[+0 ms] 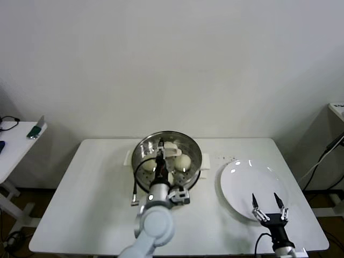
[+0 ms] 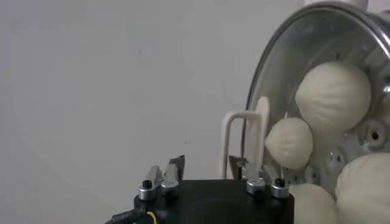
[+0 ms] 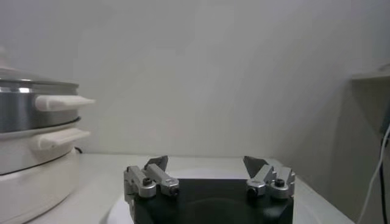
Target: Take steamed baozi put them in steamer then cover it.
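Left claw (image 1: pixel 160 156) over the steamer (image 1: pixel 167 159), fingers spread either side of the cover (image 2: pixel 262 131) handle. Baozi (image 1: pixel 183 162) inside steamer under cover. Right claw (image 1: pixel 269 206) spread, over plate (image 1: pixel 252 188) right of steamer.

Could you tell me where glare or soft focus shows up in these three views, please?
Head view: bright glints on the white plate and the lid over the steamer. Left wrist view: the buns behind the glass look soft, with the left gripper at the lid's handle. Right wrist view: even light, a highlight on the steamer's steel band.
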Robot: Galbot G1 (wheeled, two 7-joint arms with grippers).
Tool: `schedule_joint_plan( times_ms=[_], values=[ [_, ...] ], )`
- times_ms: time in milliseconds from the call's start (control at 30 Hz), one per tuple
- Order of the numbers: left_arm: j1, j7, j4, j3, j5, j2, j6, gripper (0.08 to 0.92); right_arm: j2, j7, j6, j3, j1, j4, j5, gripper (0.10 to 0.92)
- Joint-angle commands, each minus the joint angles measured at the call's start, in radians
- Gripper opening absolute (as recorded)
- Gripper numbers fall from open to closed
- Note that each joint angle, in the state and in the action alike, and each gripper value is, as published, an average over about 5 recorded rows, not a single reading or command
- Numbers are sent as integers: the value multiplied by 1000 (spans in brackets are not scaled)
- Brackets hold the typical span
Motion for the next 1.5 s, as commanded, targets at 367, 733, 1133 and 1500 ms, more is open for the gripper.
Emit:
schedule_joint_plan(
  times_ms=[367,733,1133,1500],
  values=[
    [151,-218,-304,-178,-811,191,-185,802,-4,61,-15,-26,-6,40,52,823],
    [369,-269,-314,-739,-1500,271,-470,823,-15,105,33,-11,-3,43,35,823],
    [611,-274,-78,-862,-1822,229,-755,823,-14,113,44,-30,7,5,33,823],
    [613,-273,-8,-757,-1786,162,-834,823,-19,125,54,-40,10,-38,35,823]
  ],
)
